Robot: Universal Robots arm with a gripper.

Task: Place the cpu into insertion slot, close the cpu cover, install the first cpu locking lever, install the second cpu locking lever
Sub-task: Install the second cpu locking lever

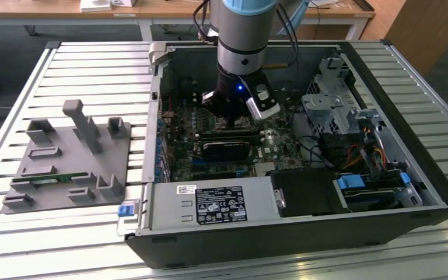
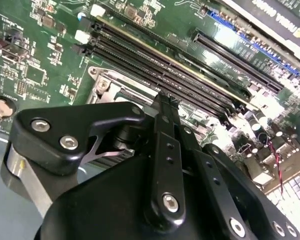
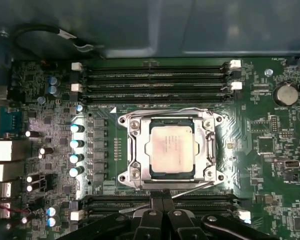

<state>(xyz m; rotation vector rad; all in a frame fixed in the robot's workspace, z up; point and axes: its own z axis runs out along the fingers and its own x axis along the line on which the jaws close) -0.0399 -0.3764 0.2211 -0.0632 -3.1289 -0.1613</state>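
Gripper: black linkage gripper (image 3: 162,200) fills the bottom centre of the first wrist view; jaws drawn together with nothing between them, tips just beside the socket's lower edge. Same gripper (image 2: 162,100) in the second wrist view, tips over the long black memory slots (image 2: 190,75).
CPU: small flat square chip with silvery-tan metal top (image 3: 170,146), seated in the socket, centre of the first wrist view.
Cover: thin silver metal frame plate with large square window (image 3: 135,145), lying flat around the chip.
Slot: square silver-rimmed socket (image 3: 210,175) on the green circuit board (image 3: 260,145).
Levers: one thin wire lever runs along the socket's upper edge, the other slants away from the lower edge over the memory slots; whether latched, cannot tell.
Case: black open computer case (image 1: 410,175) on slatted metal counter (image 1: 91,64); arm reaches into it in the exterior view.
Fixture: grey plastic holder block (image 1: 60,169), left of the frame in the exterior view, well apart.
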